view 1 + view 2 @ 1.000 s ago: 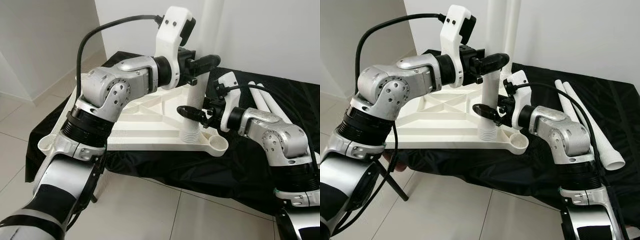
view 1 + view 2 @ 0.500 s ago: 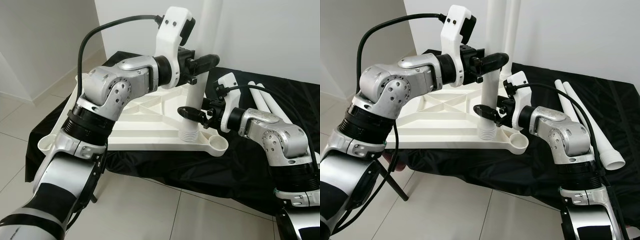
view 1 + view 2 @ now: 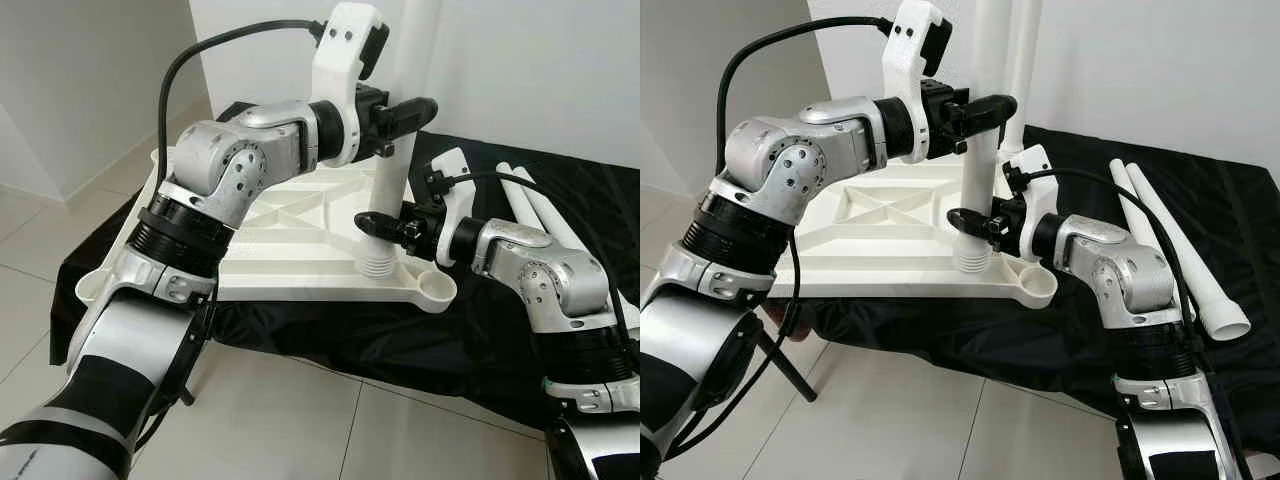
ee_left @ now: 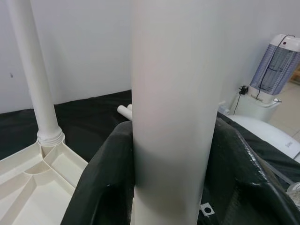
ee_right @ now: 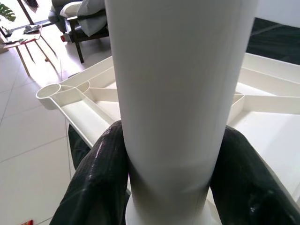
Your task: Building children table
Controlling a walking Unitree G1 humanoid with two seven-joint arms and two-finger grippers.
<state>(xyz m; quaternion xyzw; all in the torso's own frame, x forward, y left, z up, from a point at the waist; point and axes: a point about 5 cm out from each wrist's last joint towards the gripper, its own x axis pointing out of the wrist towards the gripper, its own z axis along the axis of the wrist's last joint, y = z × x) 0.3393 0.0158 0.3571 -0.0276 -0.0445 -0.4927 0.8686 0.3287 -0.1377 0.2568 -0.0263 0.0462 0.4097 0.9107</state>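
Observation:
The white table top (image 3: 290, 240) lies upside down on a black cloth (image 3: 470, 330). A white table leg (image 3: 388, 190) stands upright over its near right part. My left gripper (image 3: 403, 108) is shut on this leg high up, and my right gripper (image 3: 385, 222) is shut on it lower down, just above the threaded end (image 3: 377, 265). That end sits beside the open corner socket (image 3: 437, 287); I cannot tell whether it touches the frame. The wrist views show the leg (image 4: 171, 108) (image 5: 178, 93) between black fingers (image 4: 108, 187) (image 5: 93, 178). Another leg (image 4: 33, 70) stands in a far corner socket.
Two loose white legs (image 3: 1170, 250) lie on the cloth to the right. A second open socket (image 3: 92, 285) is at the near left corner. Tiled floor (image 3: 300, 420) lies in front, white walls behind. A tall lamp-like device (image 4: 276, 65) stands beyond the cloth.
My left gripper has shifted a little along with the leg. The right gripper has stayed almost still. Both stay shut on the leg.

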